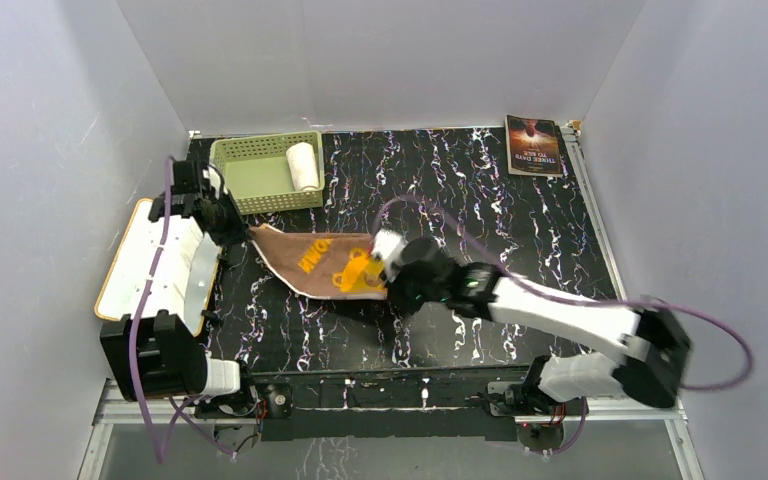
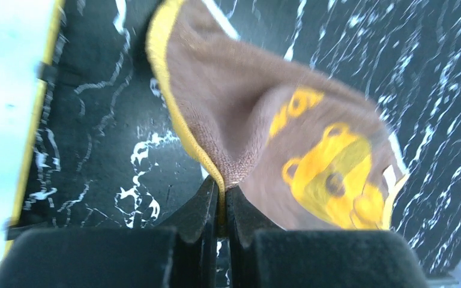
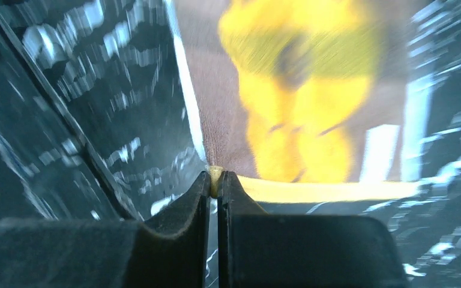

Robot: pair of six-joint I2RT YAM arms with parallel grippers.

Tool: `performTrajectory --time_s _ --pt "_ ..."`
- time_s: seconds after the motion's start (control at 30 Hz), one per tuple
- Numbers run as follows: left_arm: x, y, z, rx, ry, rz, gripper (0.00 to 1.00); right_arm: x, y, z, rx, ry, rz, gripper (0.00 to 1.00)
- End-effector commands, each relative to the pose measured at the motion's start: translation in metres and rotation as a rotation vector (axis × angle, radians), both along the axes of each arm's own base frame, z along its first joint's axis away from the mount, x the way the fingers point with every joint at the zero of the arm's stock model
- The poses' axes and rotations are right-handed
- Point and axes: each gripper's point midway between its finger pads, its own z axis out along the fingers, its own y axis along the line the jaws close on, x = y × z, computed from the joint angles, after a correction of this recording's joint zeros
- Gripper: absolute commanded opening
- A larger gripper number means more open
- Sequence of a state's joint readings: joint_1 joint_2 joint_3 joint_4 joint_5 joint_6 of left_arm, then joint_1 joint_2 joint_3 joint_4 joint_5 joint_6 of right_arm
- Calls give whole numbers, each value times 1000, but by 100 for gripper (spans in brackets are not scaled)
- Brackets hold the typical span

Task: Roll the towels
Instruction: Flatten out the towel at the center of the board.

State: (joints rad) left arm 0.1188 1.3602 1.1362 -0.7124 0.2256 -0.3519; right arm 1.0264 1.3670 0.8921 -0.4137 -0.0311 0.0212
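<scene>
The brown towel (image 1: 310,262) is held up above the worktop (image 1: 500,200) just in front of the green basket (image 1: 278,199), which holds the rolled white towel (image 1: 303,165). The left tool (image 2: 221,188) is clenched on the brown towel's edge nearest the basket. The right tool (image 3: 216,176) grips the end farthest from it.

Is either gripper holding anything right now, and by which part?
Both hold the brown towel: the left gripper pinches its yellow-trimmed edge at one end, the right gripper pinches the yellow hem at the opposite end.
</scene>
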Motion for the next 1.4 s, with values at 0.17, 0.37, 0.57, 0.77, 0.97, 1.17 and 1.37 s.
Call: performTrajectory --time_s 0.17,0.37,0.57,0.77,0.97,1.17,1.37 --pt "16 23 101 113 -139 43 0 85 -87 261 566 -483 -430 0" --pt "-7 13 128 68 -200 64 0 75 -92 229 517 -333 -486 0" --pt "-82 -19 96 -107 -190 150 0 24 -107 231 570 -255 -400 0" --pt "-122 -49 131 -289 -261 175 0 -26 -98 264 759 -146 -254 0" --pt "-99 -21 86 -87 -83 143 5 4 -78 260 849 -135 -327 0" --pt "-63 -19 -10 -96 142 108 5 65 -92 183 751 -58 -736 0" --pt "-16 -7 -85 -52 345 56 3 126 -126 75 634 178 -1011 0"
